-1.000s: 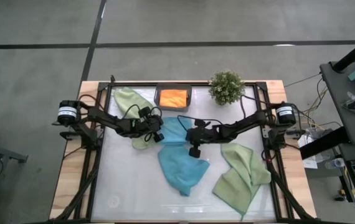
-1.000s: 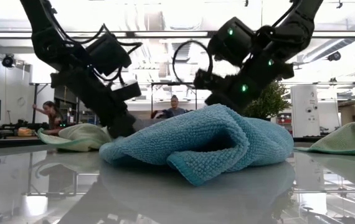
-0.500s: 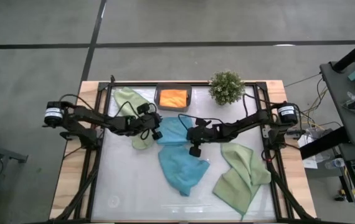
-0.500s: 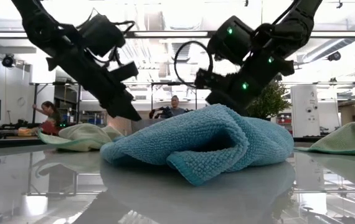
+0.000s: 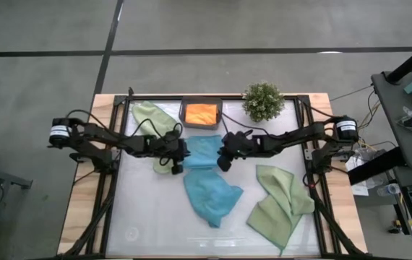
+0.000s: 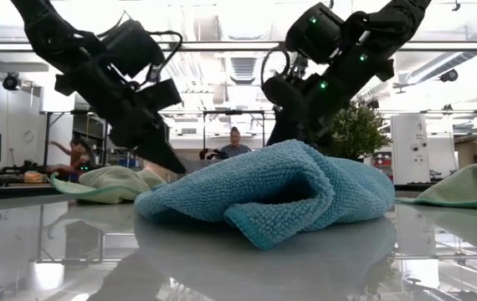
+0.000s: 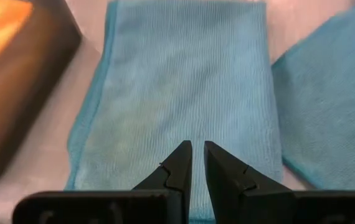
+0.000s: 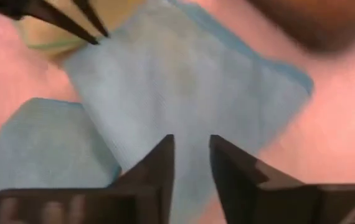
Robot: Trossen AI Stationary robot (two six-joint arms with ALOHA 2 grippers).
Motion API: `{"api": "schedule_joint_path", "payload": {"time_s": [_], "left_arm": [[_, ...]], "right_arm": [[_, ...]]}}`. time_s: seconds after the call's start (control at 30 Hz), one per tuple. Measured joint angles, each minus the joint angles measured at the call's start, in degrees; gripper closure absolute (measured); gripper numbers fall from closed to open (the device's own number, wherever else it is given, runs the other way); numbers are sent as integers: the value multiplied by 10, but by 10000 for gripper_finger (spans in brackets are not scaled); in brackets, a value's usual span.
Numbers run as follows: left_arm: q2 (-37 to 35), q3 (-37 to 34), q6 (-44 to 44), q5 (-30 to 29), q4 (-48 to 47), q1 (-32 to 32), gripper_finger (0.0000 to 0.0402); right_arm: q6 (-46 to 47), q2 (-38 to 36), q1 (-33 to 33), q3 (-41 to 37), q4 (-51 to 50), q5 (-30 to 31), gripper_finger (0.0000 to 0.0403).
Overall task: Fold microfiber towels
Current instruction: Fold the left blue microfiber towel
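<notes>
Since a second ago the right pincer [image 5: 223,162] has lifted off the teal towel [image 5: 200,152] just below the tray [image 5: 201,113], slightly parted and empty, left pincer [image 5: 174,165] nearly closed, empty; cloth is soft, light, limp, so pinch an edge corner.

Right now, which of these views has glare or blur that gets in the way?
Low view: bright ceiling lights behind the arms, table mirrors them. Right wrist view: the folded teal towel is soft and blurred. Left wrist view: sharper, weave visible. High view: evenly lit.
</notes>
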Motion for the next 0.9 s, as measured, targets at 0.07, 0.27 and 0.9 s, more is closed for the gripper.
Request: {"api": "schedule_joint_path", "payload": {"time_s": [0.07, 0.27, 0.9], "left_arm": [[14, 0, 0, 0, 1, 0, 373], [46, 0, 0, 0, 2, 0, 373], [61, 0, -1, -1, 4, 0, 373]], "right_arm": [[51, 0, -6, 0, -25, -2, 283], [97, 3, -19, 0, -65, 0, 204], [111, 80, -21, -2, 37, 3, 168]]}}
